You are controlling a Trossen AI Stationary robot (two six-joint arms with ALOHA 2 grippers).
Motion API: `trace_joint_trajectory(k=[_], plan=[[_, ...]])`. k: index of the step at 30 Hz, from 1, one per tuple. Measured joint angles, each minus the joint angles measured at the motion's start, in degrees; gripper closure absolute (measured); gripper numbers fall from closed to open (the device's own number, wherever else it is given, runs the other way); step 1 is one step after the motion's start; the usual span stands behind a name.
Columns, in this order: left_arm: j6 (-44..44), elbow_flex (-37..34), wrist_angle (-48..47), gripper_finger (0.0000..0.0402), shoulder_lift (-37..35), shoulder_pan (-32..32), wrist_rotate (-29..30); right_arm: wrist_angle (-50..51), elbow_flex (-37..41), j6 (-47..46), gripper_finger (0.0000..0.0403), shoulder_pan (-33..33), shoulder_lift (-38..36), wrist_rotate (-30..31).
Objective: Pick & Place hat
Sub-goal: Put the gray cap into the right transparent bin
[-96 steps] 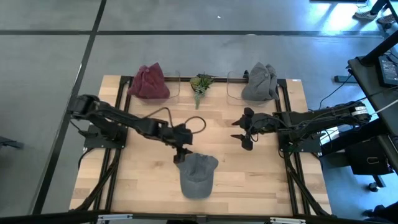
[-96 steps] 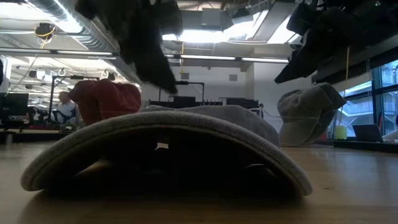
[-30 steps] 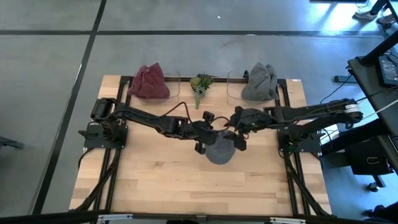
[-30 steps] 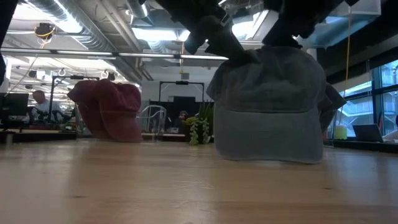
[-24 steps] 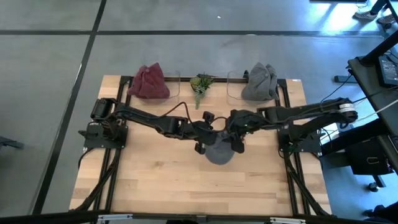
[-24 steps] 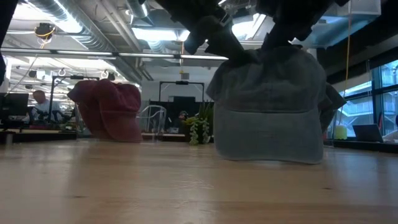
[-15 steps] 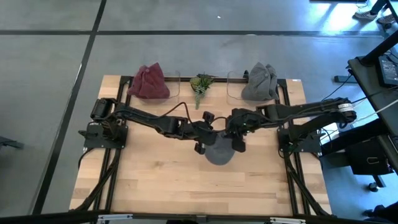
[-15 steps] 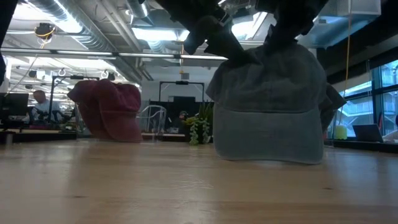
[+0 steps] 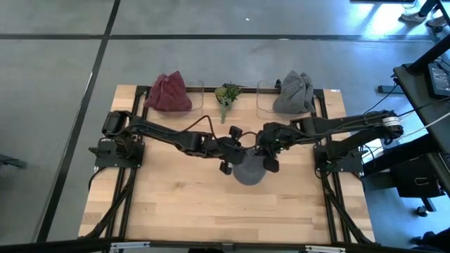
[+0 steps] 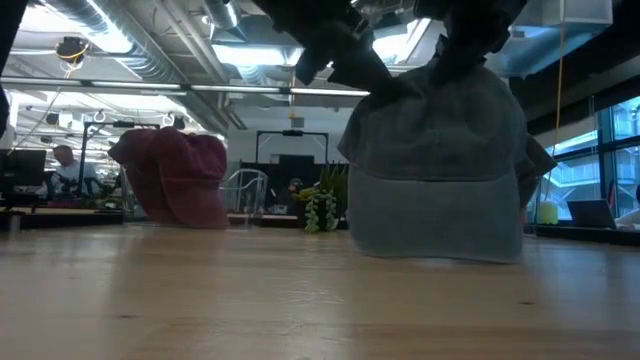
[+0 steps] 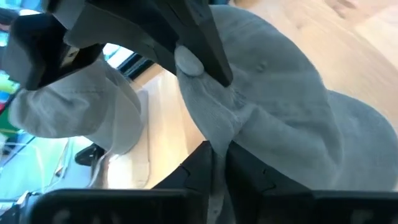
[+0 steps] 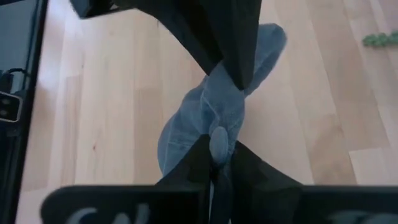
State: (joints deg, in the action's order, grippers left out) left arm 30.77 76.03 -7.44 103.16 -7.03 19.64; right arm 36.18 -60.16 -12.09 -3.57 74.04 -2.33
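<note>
grey hat [image 9: 247, 171]: pinched at its crown by both the left gripper [image 9: 235, 153] and right gripper [image 9: 266, 150]
nearby: red hat [image 9: 169, 93], plant [image 9: 226, 97], second grey hat [image 9: 292, 93] well behind

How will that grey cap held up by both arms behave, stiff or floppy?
Probably floppy: the grey cap bunches and creases where the left gripper and the right gripper pinch its crown. Its brim hangs flat, so that part seems stiffer. It looks light, sagging little.

floor [image 9: 211, 60]: grey concrete | ceiling lights [image 10: 250, 55]: on | windows [image 10: 615, 150]: possibly daylight
</note>
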Motion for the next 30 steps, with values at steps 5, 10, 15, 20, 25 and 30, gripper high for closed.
trace_joint_trajectory(k=[5, 10, 15, 20, 25, 30], plan=[[-1.74, -0.68, -2.49, 0.0324, -4.03, 0.24, -1.28, 0.12, 0.0, -0.68, 0.0379, 0.0, -1.65, -0.91], [-11.8, -6.92, -0.44, 0.0302, -10.5, 4.49, -3.85, -0.36, 0.0, -3.34, 0.0379, 0.33, -6.07, -0.57], [-17.85, -15.53, 6.86, 0.0298, -16.58, 7.32, -3.29, -0.8, 0.0, -8.17, 0.0379, 4.62, -12.83, 2.05], [-18.21, -19.9, 13.05, 0.03, -18.91, 8.68, -4.32, -5.34, 0.0, -7.82, 0.0379, 11.23, -19.61, 9.13], [-18.24, -20.37, 13.65, 0.0301, -19.04, 8.7, -4.31, -8.89, 0.0, -3.07, 0.0379, 18.43, -23.89, 17.83], [-19.22, -20.37, 13.76, 0.0298, -19.04, 8.68, -4.31, -11.6, 0.0, 1.8, 0.0379, 25.29, -24.24, 20.93]])
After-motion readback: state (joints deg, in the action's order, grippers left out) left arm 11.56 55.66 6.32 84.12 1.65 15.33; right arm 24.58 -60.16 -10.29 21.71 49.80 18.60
